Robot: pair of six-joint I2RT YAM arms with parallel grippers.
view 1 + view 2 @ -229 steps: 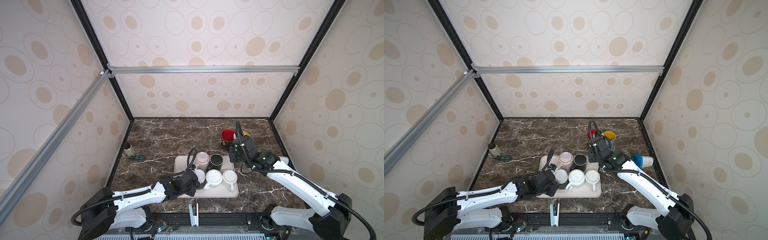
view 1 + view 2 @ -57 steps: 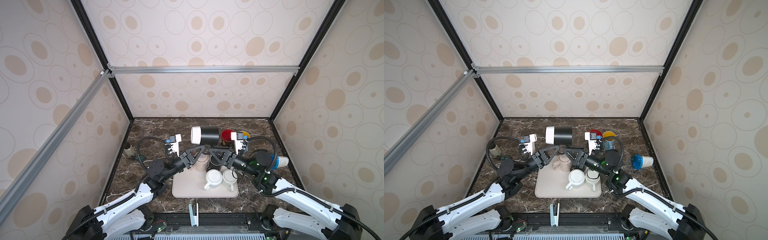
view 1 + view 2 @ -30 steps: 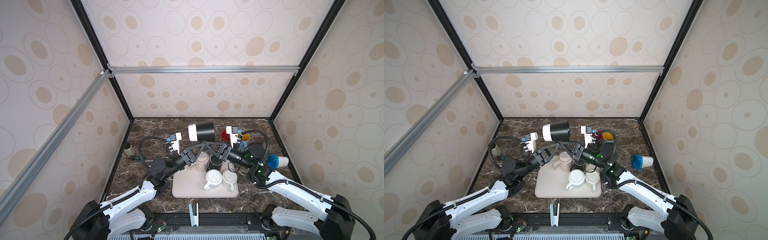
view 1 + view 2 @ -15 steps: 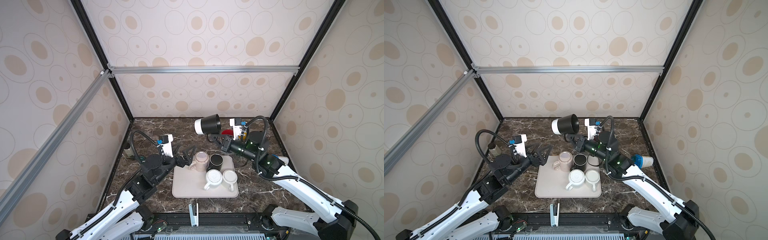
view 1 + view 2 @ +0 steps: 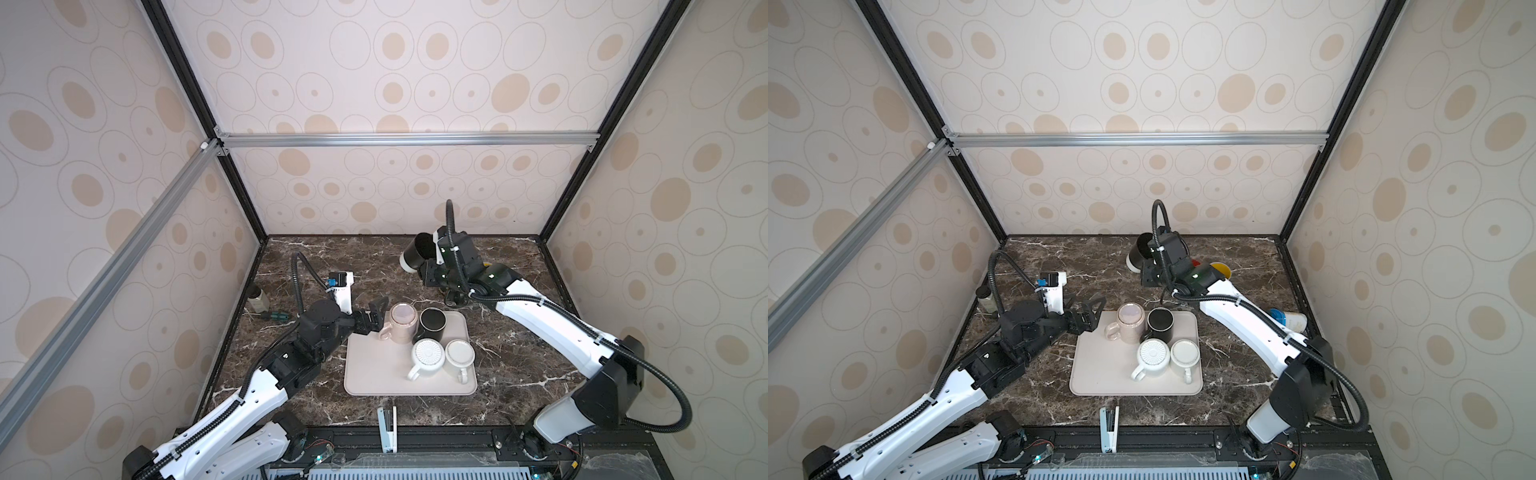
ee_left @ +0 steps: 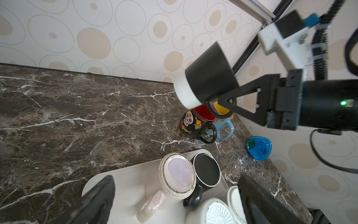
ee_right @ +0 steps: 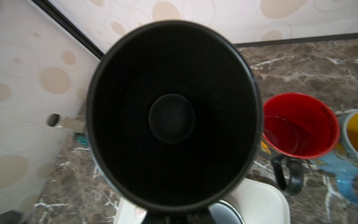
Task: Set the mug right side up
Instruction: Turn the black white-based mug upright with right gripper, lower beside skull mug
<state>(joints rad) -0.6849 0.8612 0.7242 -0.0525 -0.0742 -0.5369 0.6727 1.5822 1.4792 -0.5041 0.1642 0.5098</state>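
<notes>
Released by the left tool, now spread beside the tray, the black mug hangs tilted above the bench behind the tray, pinched by its handle in the right tool alone, where it could pivot and slip.

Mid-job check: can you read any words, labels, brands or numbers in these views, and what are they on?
No text can be read in any view.
The skull mug has only skull and flower pictures, no lettering.
The print on the blue mug is too blurred to read.
The dark marks on the blue cup are too small to read.
The lifted black mug is plain.
</notes>
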